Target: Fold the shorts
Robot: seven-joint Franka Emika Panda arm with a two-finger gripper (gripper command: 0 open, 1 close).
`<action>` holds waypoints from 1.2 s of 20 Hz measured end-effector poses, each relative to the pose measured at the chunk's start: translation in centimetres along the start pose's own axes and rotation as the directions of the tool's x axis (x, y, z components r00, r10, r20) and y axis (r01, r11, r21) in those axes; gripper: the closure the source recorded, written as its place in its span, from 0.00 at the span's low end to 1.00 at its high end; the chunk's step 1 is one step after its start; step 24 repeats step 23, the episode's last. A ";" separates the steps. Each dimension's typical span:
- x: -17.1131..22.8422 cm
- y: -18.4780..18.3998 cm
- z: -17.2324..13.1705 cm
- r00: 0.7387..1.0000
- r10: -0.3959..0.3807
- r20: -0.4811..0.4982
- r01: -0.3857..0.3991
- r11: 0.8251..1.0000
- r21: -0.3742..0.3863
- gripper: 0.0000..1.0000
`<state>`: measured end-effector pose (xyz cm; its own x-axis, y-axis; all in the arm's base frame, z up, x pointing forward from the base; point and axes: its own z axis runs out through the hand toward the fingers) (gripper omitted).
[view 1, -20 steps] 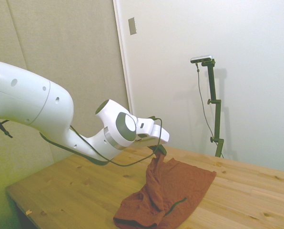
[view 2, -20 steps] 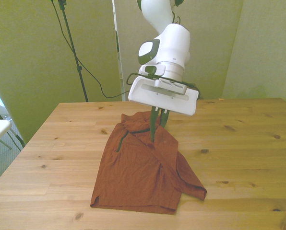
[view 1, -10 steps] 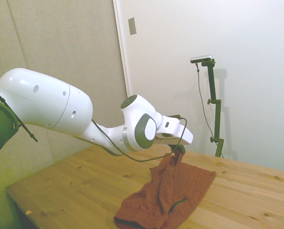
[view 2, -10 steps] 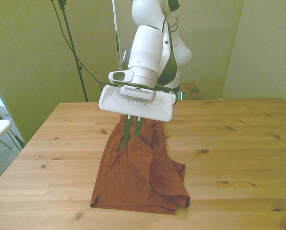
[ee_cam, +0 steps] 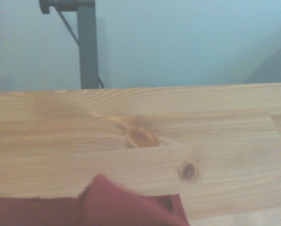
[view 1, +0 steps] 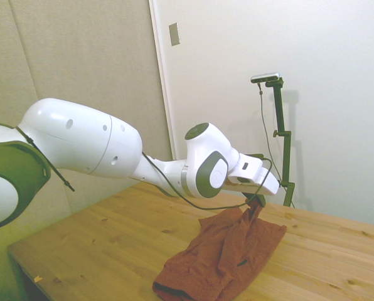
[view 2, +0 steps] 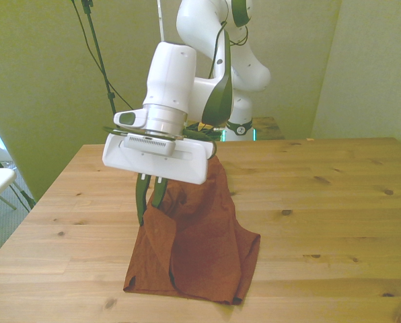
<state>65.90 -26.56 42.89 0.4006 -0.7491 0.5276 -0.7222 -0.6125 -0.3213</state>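
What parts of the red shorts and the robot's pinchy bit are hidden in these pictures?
- Shorts: the front view shows the upper part behind the white arm.
- Shorts, wrist view: cut by the picture's edge, blurred.
- End effector: fabric covers its tips in the front view; tiny and dark in the side view.

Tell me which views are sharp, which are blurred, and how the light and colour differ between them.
Side view: washed out and soft, with the white arm glaring; the shorts look dull brick. Front view: the sharpest, with a yellow-green cast on the walls and clear grain on the table. Wrist view: a bluish wall and sharp wood knots, but the red fabric close to the lens is blurred.
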 end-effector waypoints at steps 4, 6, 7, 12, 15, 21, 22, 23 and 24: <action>0.3 -0.9 -0.2 1.000 -0.001 -0.001 0.001 1.000 0.003 0.00; 0.4 -1.0 -0.2 1.000 0.000 -0.003 0.000 1.000 -0.001 0.00; 0.3 -1.0 -0.4 1.000 0.002 0.000 -0.002 1.000 -0.002 0.00; -3.4 -2.0 -4.6 0.976 -0.006 0.220 0.017 0.999 -0.048 0.00; -7.4 -0.9 -9.4 0.917 0.010 0.399 0.023 0.997 -0.076 0.00; -14.5 4.9 -17.8 0.826 -0.076 0.558 0.107 0.994 -0.024 0.00; -16.0 5.6 -18.8 0.818 -0.100 0.566 0.129 0.992 -0.012 0.00; -17.5 6.4 -19.8 0.813 -0.126 0.569 0.155 0.988 -0.002 0.00; -17.5 6.4 -19.8 0.813 -0.126 0.569 0.155 0.988 -0.002 0.00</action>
